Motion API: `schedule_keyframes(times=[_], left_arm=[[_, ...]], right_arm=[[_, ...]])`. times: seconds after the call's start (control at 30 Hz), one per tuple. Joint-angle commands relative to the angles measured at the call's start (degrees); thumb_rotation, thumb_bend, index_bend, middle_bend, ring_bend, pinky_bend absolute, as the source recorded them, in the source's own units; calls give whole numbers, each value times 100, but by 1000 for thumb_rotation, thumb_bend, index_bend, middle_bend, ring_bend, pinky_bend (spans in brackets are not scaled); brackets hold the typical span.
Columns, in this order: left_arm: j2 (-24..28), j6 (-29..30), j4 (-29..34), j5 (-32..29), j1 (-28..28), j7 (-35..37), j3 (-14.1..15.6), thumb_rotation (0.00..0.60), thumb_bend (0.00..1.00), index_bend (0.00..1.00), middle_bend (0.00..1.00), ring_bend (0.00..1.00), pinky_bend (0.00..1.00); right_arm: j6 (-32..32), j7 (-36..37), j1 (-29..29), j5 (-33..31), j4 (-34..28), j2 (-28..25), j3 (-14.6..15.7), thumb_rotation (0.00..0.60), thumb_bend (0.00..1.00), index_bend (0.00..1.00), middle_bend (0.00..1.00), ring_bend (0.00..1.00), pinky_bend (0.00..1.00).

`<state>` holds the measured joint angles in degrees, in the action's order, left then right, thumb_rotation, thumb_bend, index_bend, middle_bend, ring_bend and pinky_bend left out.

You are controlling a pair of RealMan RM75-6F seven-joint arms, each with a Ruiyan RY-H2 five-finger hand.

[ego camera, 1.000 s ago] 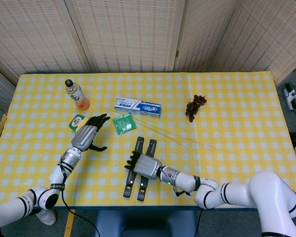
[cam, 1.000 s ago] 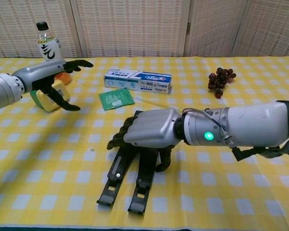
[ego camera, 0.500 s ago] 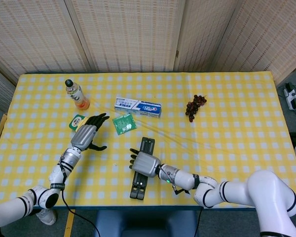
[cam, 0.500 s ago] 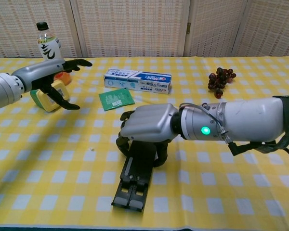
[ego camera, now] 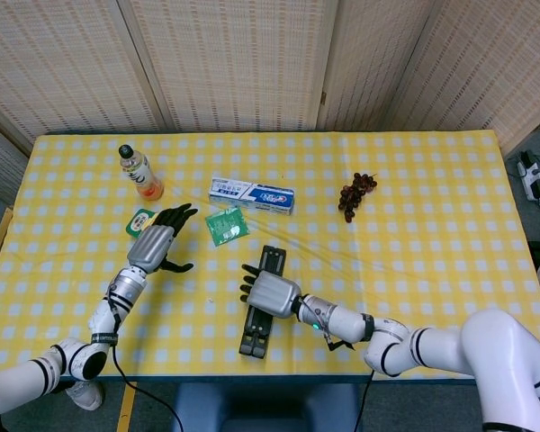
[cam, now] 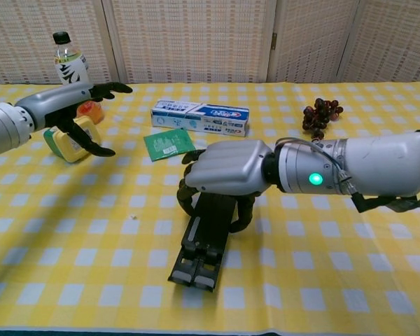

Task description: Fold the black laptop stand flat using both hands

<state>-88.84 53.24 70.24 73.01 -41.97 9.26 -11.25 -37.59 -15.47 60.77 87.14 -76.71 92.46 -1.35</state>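
**A:** Laptop stand, black, two slim hinged bars [cam: 207,234], lies under the right hand [cam: 227,168] with its bars drawn together side by side. How should the closing go?

**B:** The right hand's fingers [cam: 185,196] curl down around both bars from above, so it has hold of the stand. I'd judge the squeeze should stay even on both sides, pressing the bars flush while keeping them flat on the yellow checked tablecloth [cam: 350,259], not lifting one end.

**A:** And the left hand [cam: 84,112]?

**B:** It holds nothing, fingers spread, hovering well off to the left of the right hand, just beside the small yellow-and-green container [cam: 66,143]. The task asks for both hands, so it would probably do best to come across and steady the end beyond the right hand's fingertips.

**A:** Which way does the stand run?

**B:** Its long axis runs from the table's near edge away from the robot, leaning slightly right at the far end in the head view [ego camera: 263,297]. The near end pokes out below the right hand's palm.
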Motion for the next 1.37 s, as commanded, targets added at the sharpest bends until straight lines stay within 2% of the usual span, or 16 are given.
schedule_keyframes(times=[0.03,0.3,0.47,0.63,0.9,1.1,1.37], left_arm=[[79,94,44,-61,43,-246,-13,600,204,0,17,0,0],[563,629,600,-457,389,-1272,-64,600,245,20,18,0,0],[988,1126,996,-559,791,-1534,-18,600,245,56,17,0,0],[1351,1601,1237,-471,1230,-1531,123,600,245,77,17,0,0],[1792,2286,1646,-199,1951,-1514,482,600,246,82,17,0,0],[1966,2890,1910,72,2471,-1527,706,600,246,82,17,0,0],[2080,3379,2326,302,3021,-1647,959,600,246,80,17,0,0]], right_arm=[[-452,-37,-287,-83,-244,-214,-30,600,262,32,72,94,0],[-1999,-609,-1477,-658,-1082,-933,-28,600,261,18,83,121,1],[-3003,-915,-2267,-911,-1637,-1505,42,600,261,19,92,122,3],[-3767,-811,-2954,-1076,-1944,-1899,110,600,261,19,91,123,3],[-4394,-246,-3827,-1230,-2104,-2325,257,600,261,19,59,89,3],[-4737,172,-4346,-1198,-2004,-2426,323,600,261,18,43,77,0],[-5164,666,-4903,-977,-1858,-2397,335,600,262,19,43,76,0]])
